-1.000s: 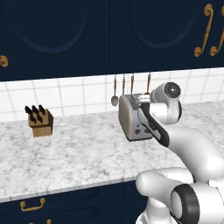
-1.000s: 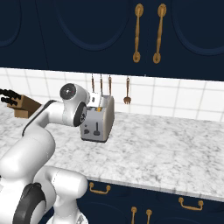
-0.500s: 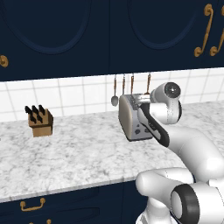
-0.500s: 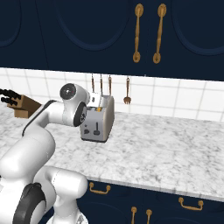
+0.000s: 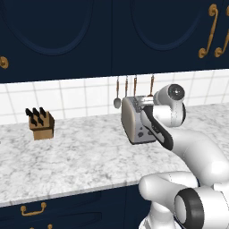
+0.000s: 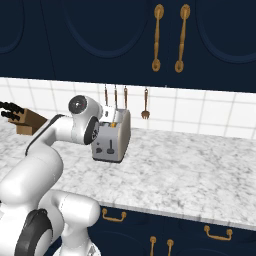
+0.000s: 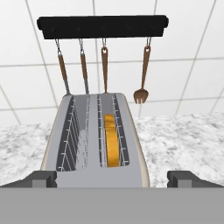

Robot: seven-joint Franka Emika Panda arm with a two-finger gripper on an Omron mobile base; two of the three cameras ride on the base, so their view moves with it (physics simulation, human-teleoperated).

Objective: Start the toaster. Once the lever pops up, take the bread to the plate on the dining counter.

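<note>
Jaws spread wide, the gripper (image 7: 112, 177) hovers over the toaster (image 7: 94, 144) at centre frame on the marble worktop (image 5: 80, 156), the bread (image 7: 112, 140) sunk in its right-hand slot.

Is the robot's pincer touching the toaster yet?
Cannot tell. In the hand view the open pincer straddles the toaster's near end, but the grey band hides any gap or contact there.
</note>
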